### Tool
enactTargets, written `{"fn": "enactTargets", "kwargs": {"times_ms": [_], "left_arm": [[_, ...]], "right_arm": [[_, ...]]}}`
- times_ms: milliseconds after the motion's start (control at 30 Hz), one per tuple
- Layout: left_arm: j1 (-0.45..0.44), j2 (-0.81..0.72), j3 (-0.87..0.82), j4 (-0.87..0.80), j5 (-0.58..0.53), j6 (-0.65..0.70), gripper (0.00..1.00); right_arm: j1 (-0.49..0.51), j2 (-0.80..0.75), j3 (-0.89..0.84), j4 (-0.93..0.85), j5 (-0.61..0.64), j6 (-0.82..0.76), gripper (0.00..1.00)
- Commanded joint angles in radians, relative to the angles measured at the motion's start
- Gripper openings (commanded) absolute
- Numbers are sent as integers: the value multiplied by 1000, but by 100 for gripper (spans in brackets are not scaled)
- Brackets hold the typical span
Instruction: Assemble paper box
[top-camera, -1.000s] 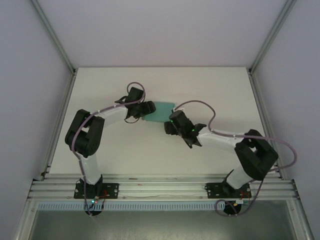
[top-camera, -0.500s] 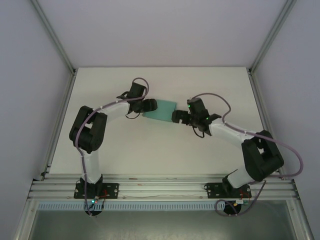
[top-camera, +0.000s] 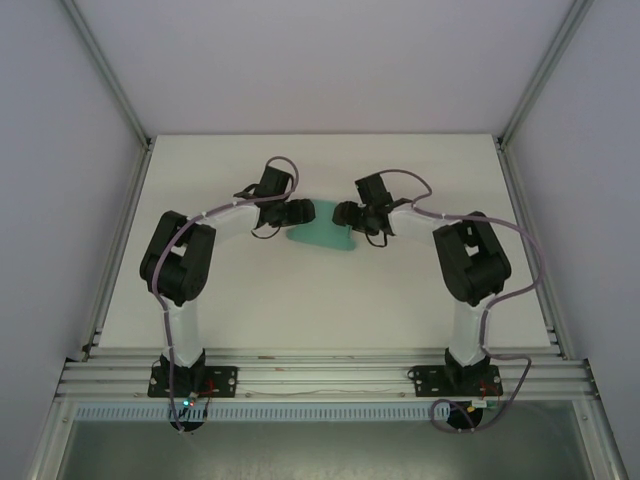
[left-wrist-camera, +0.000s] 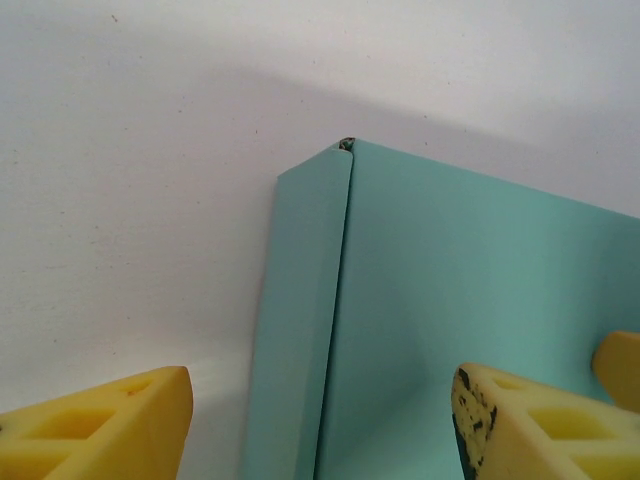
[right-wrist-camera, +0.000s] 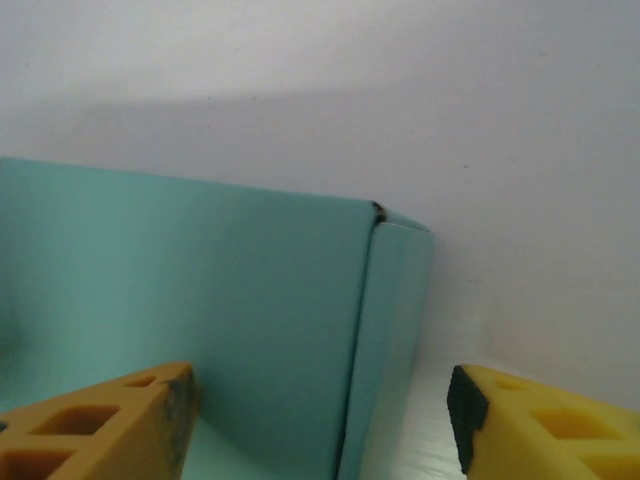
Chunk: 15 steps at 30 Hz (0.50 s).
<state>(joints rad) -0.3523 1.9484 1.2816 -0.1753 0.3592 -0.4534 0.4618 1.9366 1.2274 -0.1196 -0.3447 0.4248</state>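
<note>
The paper box (top-camera: 322, 239) is a small folded teal-green box lying flat at mid-table. My left gripper (top-camera: 306, 212) sits at its far left end and my right gripper (top-camera: 341, 213) at its far right end, facing each other. In the left wrist view the box (left-wrist-camera: 450, 300) shows a corner with a narrow folded side panel; the left gripper (left-wrist-camera: 320, 440) is open and straddles it, one finger (left-wrist-camera: 100, 425) over the table. In the right wrist view the box (right-wrist-camera: 200, 280) shows its other corner between the fingers of the open right gripper (right-wrist-camera: 320, 430).
The white table (top-camera: 250, 290) spreads around the box on all sides. Aluminium frame posts rise at the back corners, and a rail (top-camera: 320, 375) with both arm bases runs along the near edge. Grey walls close in both sides.
The right arm has swung from the box's near right side round to its far right end. The box has shifted a little toward the near edge. The left gripper has barely moved.
</note>
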Motion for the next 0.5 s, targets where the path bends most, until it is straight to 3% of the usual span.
{"fn": "enactTargets", "kwargs": {"times_ms": [0,267,467], "left_arm": [[8,-8,-5,-23,-25,18,69],[26,0,42,-10,6,54,70],[45,73,76,18,118,75,64]], "right_arm": [[-15,21,-14,-43,9,-11,53],[-33,47,-49,-12,-59,-63,48],[-53,48,-49,-16,-92,-98,48]]}}
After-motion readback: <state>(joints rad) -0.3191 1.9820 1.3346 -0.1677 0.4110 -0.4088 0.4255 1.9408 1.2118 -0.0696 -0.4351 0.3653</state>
